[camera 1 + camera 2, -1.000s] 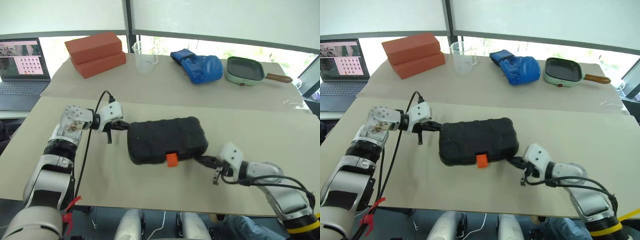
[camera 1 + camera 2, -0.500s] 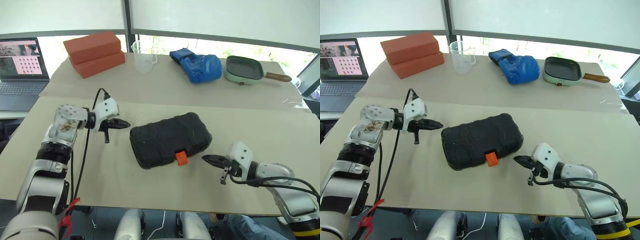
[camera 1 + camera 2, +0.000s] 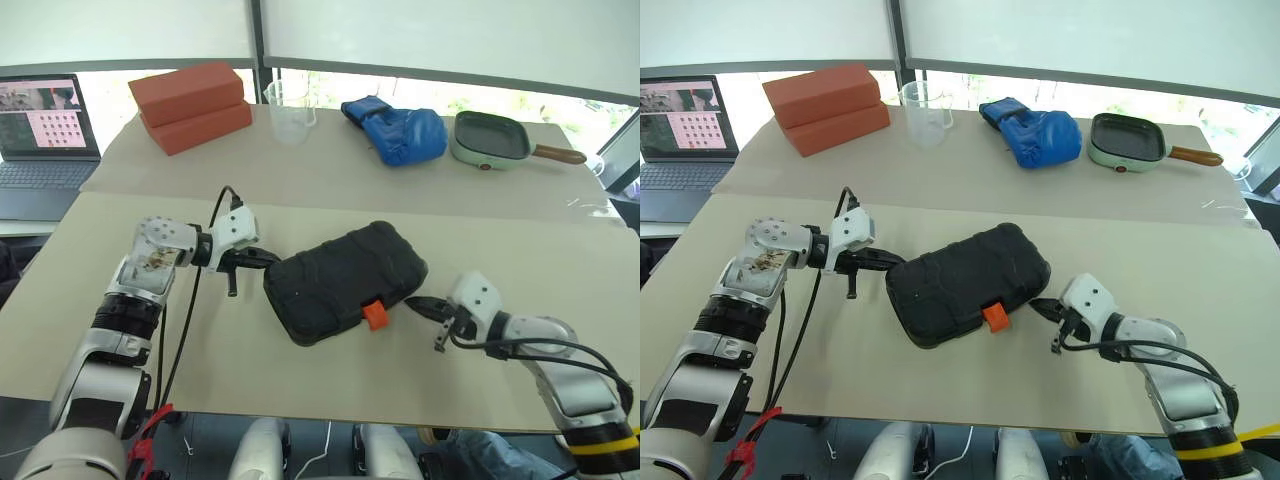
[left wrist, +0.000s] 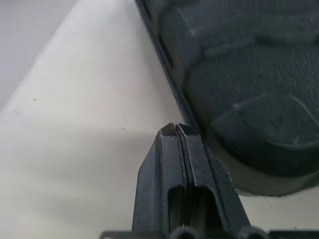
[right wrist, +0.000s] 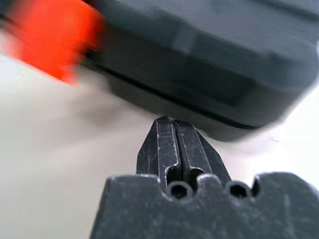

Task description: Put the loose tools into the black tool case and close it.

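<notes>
Black tool case (image 3: pixel 346 280) lying closed, orange latch (image 3: pixel 375 316) forward, no loose tools visible; left gripper (image 3: pixel 268 257) and right gripper (image 3: pixel 413 301) clenched empty at its ends.

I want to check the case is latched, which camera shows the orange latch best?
The left eye view: the orange latch sits sharp on the closed black tool case. The right eye view shows it likewise; the right wrist view shows an orange blur.

The black tool case (image 3: pixel 345 281) looked like matt moulded plastic with a pebbled, ribbed lid and a smooth orange plastic latch (image 3: pixel 375 316). The table (image 3: pixel 300 380) was matt, smooth beige.
</notes>
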You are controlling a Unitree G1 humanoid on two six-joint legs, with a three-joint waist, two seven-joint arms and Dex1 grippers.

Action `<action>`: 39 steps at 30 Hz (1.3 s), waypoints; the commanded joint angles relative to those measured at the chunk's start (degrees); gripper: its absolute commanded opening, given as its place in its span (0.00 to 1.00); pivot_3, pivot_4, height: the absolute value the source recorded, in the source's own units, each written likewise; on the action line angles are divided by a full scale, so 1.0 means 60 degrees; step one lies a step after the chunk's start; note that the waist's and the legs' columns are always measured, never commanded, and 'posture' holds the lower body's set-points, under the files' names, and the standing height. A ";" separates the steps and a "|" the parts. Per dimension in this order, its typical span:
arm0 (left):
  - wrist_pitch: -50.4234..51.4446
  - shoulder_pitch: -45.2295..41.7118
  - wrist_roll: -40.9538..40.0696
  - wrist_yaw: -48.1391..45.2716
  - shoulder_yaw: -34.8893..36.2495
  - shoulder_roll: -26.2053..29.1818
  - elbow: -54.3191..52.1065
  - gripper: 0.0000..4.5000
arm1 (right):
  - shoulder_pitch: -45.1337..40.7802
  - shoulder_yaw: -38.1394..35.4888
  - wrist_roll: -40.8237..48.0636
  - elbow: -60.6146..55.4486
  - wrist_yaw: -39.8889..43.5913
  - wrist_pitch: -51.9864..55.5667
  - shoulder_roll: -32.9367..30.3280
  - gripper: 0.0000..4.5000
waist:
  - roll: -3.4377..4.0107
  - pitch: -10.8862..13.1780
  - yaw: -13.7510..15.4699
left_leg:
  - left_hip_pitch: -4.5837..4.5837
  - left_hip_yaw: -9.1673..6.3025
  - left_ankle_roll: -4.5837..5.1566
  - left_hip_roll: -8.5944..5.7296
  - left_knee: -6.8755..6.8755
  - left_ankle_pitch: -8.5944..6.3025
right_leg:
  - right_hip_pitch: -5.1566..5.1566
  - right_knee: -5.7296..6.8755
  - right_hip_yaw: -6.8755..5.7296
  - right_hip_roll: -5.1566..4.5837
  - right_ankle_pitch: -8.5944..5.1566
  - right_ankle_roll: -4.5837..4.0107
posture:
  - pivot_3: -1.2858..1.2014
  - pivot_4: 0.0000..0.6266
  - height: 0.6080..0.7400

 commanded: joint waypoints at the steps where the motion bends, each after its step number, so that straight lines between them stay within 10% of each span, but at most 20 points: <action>1: 0.1356 -0.0752 -0.0982 -0.0165 0.0437 -0.0190 -0.1142 0.01 | 0.0008 -0.0527 0.1070 -0.1098 0.0171 0.0652 -0.0062 0.00 | 0.0002 -0.0001 -0.0029 | 0.0000 -0.0008 0.0001 0.0000 0.0005 -0.0001 | 0.0002 0.0000 0.0002 -0.0001 0.0004 0.0005 | 0.52 0.24 0.99; 11: -0.0026 0.0560 0.0769 -0.0338 -0.2500 -0.0781 -0.2752 0.01 | -0.0280 0.0586 0.0760 -0.1858 0.0186 0.0745 0.0038 0.00 | 0.0029 -0.0036 -0.0063 | 0.0013 -0.0021 0.0009 0.0000 0.0007 -0.0005 | 0.0007 0.0000 0.0024 0.0007 0.0005 0.0006 | 0.52 0.24 0.99; 30: 0.0008 0.0645 0.0746 0.0144 -0.2457 -0.1012 -0.2695 0.01 | -0.0552 0.1729 -0.0875 -0.0392 -0.0445 0.0296 0.0749 0.00 | 0.0058 -0.0055 -0.0068 | 0.0101 -0.0023 0.0011 -0.0001 0.0007 -0.0006 | 0.0097 -0.0002 0.0027 0.0008 0.0006 0.0004 | 0.52 0.24 0.99; 39: -0.0105 0.0593 0.0743 0.0213 -0.2407 -0.1032 -0.2546 0.01 | 0.0258 0.0048 0.1719 -0.2464 0.0603 0.1504 -0.0145 0.00 | 0.0058 -0.0055 -0.0062 | 0.0104 -0.0042 0.0012 0.0001 0.0007 -0.0007 | 0.0109 -0.0008 0.0023 0.0007 0.0006 0.0005 | 0.52 0.24 0.99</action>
